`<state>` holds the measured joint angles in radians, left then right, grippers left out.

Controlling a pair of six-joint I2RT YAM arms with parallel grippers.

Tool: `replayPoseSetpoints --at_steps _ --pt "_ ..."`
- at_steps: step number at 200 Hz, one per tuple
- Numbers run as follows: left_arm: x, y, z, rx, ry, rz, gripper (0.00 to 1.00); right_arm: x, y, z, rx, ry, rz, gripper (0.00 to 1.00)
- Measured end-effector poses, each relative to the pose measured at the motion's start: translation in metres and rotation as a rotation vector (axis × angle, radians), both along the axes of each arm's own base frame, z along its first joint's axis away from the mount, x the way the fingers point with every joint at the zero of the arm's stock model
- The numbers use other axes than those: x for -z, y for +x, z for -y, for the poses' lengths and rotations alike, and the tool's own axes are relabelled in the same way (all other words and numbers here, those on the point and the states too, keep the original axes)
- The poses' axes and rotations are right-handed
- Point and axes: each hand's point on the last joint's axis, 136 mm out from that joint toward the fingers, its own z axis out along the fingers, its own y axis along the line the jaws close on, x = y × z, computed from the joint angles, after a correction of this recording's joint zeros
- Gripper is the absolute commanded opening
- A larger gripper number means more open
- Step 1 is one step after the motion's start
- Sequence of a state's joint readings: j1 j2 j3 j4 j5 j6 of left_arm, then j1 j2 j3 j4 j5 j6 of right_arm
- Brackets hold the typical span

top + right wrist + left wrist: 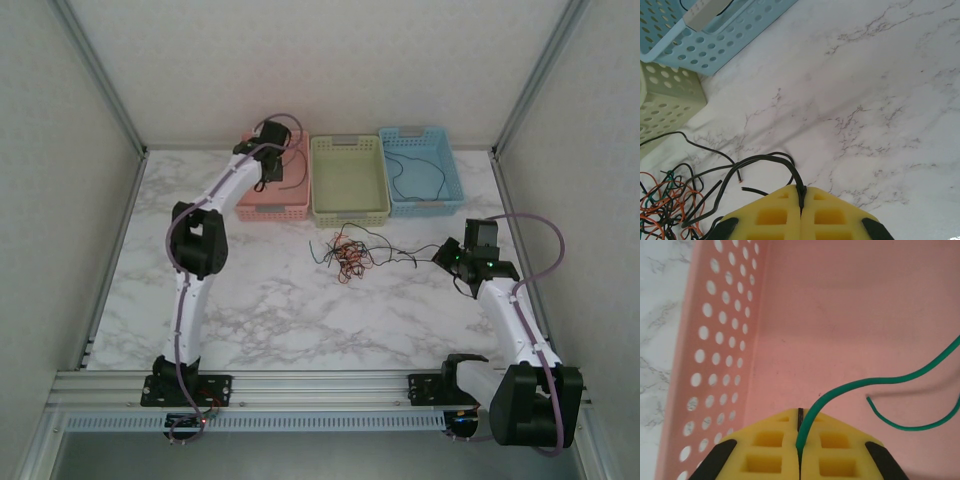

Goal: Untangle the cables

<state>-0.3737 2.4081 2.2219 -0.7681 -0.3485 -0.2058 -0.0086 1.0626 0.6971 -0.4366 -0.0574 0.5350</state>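
**Near edge.** Both arm bases are bolted at the near edge of the marble tabletop (300, 320). The right arm (515, 320) reaches forward over the right side. The left arm (190, 300) extends to the far left.

**Right jaws.** The right jaws are closed. Their yellow pads (775, 215) meet and pinch a black cable (765, 159), which arches up out of the seam and runs left along the tabletop toward the tangle.

**Cables, centre.** The tangle (345, 252) lies on the tabletop just in front of the green basket (350, 214). It is a knot of black, red-orange and green strands, with loose black ends trailing right toward the right jaws.

**Far row.** Three perforated baskets stand side by side: a pink basket (270, 210) on the left, the green basket in the middle and a blue basket (428, 207) on the right. One black strand (415, 175) lies inside the blue basket.

**Left jaws.** The left jaws hang over the pink basket and are closed on a green cable (860, 381). The cable rises from between the pads (770, 450) and curves right above the basket floor.
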Motion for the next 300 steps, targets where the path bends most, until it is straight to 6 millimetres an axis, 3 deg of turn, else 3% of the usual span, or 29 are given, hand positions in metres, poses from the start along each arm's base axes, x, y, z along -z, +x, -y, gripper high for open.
replayPoseSetpoints --at_steps 11,45,70,94,125,152,172,195,227,264,300 --pt "0.008 -0.003 -0.001 0.003 0.011 -0.026 0.01 0.000 0.000 0.000 0.000 0.000 0.000 0.00" --pt "0.010 -0.009 -0.005 0.006 0.024 -0.057 0.55 0.000 0.000 0.000 0.000 0.000 0.000 0.00" --pt "-0.001 -0.015 -0.007 -0.002 0.017 -0.054 0.74 0.000 0.000 0.000 0.000 0.001 0.000 0.00" --pt "-0.035 -0.026 -0.010 -0.010 -0.015 -0.017 0.79 0.000 0.000 0.000 0.000 0.001 0.001 0.00" --pt "-0.110 -0.047 -0.014 -0.009 -0.095 0.102 0.79 0.000 0.000 -0.002 -0.007 0.007 0.001 0.00" --pt "-0.166 -0.081 -0.020 0.006 -0.184 0.201 0.78 0.000 0.000 -0.005 -0.017 0.015 0.001 0.00" --pt "-0.187 -0.105 -0.024 0.015 -0.231 0.250 0.80 -0.001 0.000 -0.006 -0.020 0.017 0.002 0.00" --pt "-0.188 -0.119 -0.034 -0.006 -0.262 0.262 0.82 -0.001 0.000 -0.006 -0.021 0.018 0.004 0.00" --pt "-0.170 -0.094 -0.074 -0.121 -0.305 0.247 0.83 -0.001 0.000 -0.007 -0.024 0.020 0.005 0.00" --pt "-0.133 -0.029 -0.122 -0.270 -0.363 0.216 0.80 -0.001 0.001 -0.008 -0.028 0.020 0.006 0.00" --pt "-0.097 0.028 -0.124 -0.302 -0.383 0.199 0.72 0.000 0.001 -0.008 -0.029 0.020 0.001 0.00"
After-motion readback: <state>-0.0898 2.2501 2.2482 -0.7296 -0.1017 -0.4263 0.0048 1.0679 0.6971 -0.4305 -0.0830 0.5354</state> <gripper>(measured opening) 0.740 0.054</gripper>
